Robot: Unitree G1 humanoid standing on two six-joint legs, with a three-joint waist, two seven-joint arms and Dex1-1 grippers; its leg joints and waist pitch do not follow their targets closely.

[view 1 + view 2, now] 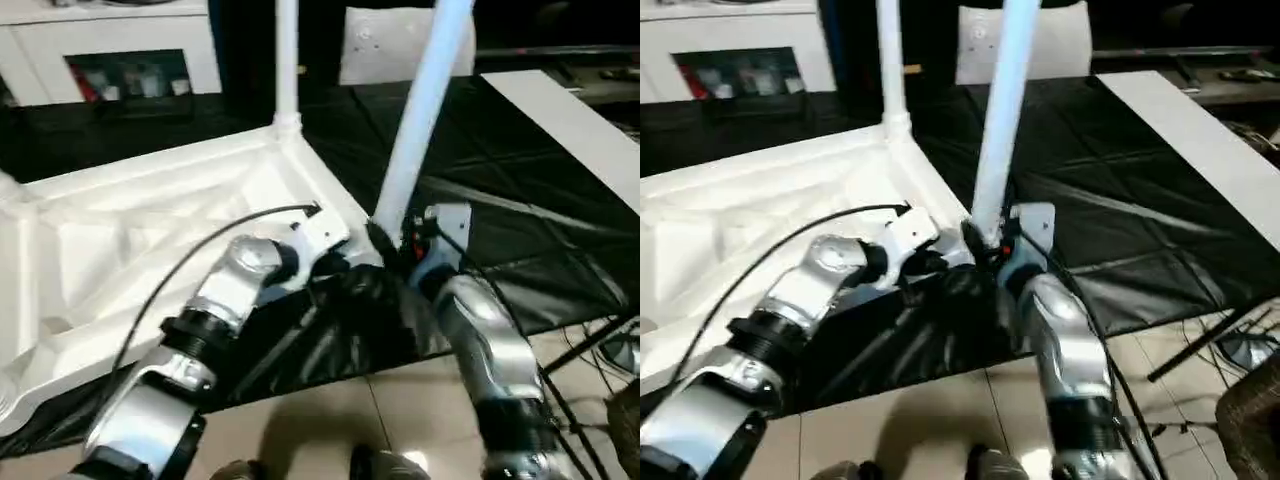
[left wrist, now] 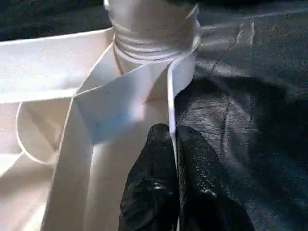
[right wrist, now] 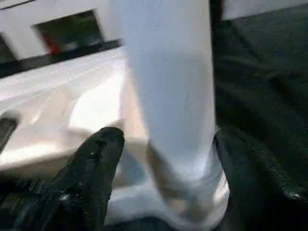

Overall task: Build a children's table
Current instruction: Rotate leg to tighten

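Lying upside down on black sheeting (image 1: 520, 160), the children's table (image 1: 150, 240) has two legs standing; the near leg (image 1: 420, 110) stands between the right gripper's (image 3: 163, 154) wide jaws, while the left gripper's (image 2: 174, 159) jaws pinch the rim (image 2: 171, 101). More legs probably remain.

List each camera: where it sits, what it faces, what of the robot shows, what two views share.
Left eye: head, facing forward and down at the upturned table top; both forearms show.
Right eye: beside it, same scene.
Left wrist: along the left tool, shut on the top's rim.
Right wrist: along the right tool, open around a leg.
Shared: eye views and right wrist see that leg.
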